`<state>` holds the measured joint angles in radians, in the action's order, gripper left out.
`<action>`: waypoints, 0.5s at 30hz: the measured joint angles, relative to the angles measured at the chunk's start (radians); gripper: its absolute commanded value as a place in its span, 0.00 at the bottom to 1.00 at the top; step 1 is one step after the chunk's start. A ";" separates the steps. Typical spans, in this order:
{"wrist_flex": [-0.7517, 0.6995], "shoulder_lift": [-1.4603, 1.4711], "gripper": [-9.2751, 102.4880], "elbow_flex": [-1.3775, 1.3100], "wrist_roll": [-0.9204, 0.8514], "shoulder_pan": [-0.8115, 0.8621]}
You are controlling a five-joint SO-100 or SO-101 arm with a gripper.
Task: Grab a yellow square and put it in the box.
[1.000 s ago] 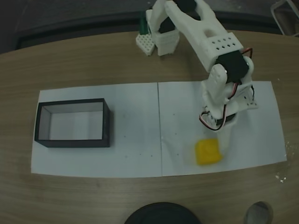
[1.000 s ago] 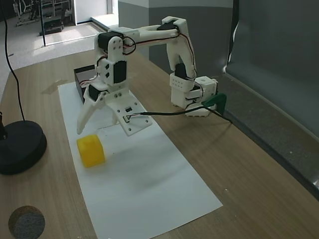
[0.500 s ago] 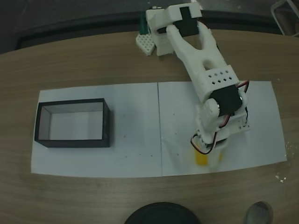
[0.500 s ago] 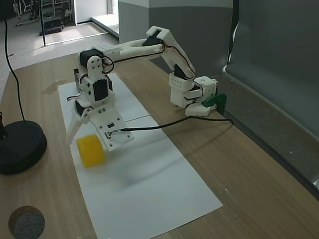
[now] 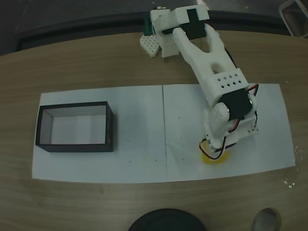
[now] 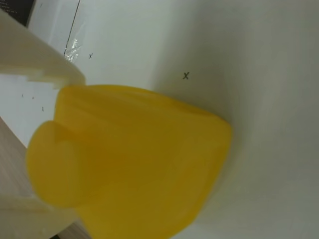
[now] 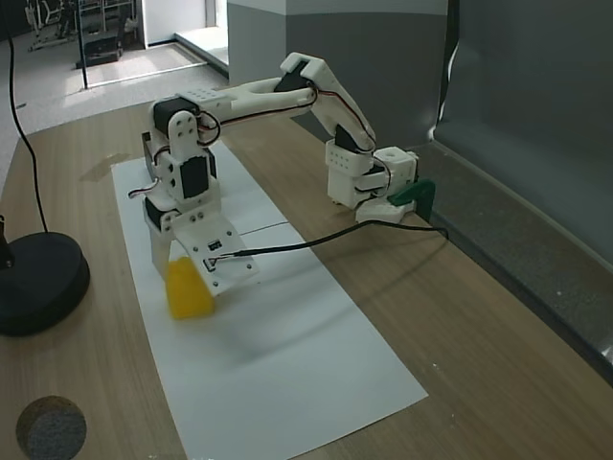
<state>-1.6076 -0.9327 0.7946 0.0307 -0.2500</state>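
Flanking jaws, one yellow square [image 7: 188, 289], one box [image 5: 75, 127]

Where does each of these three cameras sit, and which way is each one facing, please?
A fixed view: above the table, looking down; the whole arm, the gripper over the yellow square, the box left.
Wrist view: on the gripper, facing the yellow square close up; white fingers at the left edge.
Another fixed view: beside the table, angled down; arm and gripper.
Both fixed views share the white paper.
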 measured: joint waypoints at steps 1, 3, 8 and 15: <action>0.000 0.000 0.13 0.000 0.000 0.000; 0.000 0.000 0.13 0.000 0.000 0.000; 0.000 0.000 0.13 -0.002 0.000 0.000; -0.081 -0.014 0.13 -0.161 -0.002 0.087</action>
<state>-1.6889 -0.9465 0.6335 0.0291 -0.1626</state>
